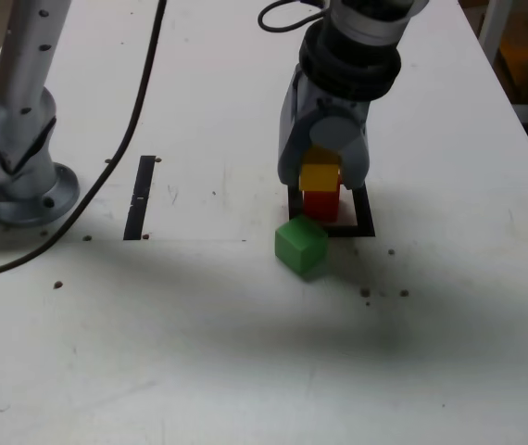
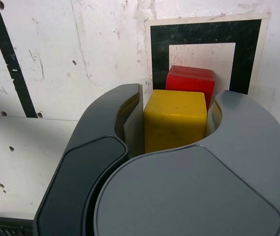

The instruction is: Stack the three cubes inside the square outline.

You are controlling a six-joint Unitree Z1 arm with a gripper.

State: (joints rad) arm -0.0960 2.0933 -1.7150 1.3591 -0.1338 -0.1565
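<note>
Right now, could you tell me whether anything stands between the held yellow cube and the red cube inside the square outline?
Nothing visible does: the gripper holds the small yellow cube directly above the red cube; the green cube sits outside the black square outline.

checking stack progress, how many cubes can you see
3: the yellow cube is shut in the gripper above the red cube inside the square outline; the green cube sits on the table just outside it.

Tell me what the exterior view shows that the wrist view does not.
Only the exterior view shows the green cube, lying outside the square outline at its near corner, and the arm's base. Both views show some of the outline's white centre. Both show the end effector shut on the yellow cube, the red cube below it, and the black strip.
</note>
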